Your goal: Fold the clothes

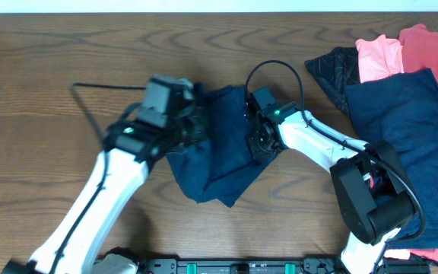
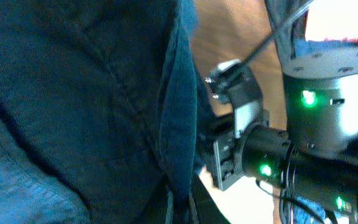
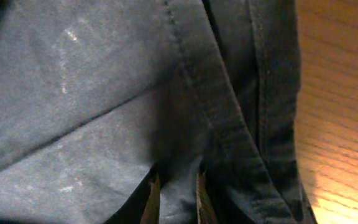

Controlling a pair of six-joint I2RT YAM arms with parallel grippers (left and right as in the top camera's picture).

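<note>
The limp dark navy fabric garment lies bunched on the brown wooden table, well apart from the heap of coral pink, red, black and navy clothes, on the heap's left.

The right gripper is at the garment's edge nearer the heap. Its fingers are opening at a tuck of navy cloth beside a stitched hem. The left gripper sits at the edge farther from the heap. Its wrist view shows a hem running down towards its fingers, but I cannot tell whether they pinch it.

The cloth looks light, soft and floppy, so it will likely sag and crease between holds instead of keeping a shape. The doubled, stitched hems and the corners are probably the surest places to take hold, since a single layer could slip or drag the layer beneath.
</note>
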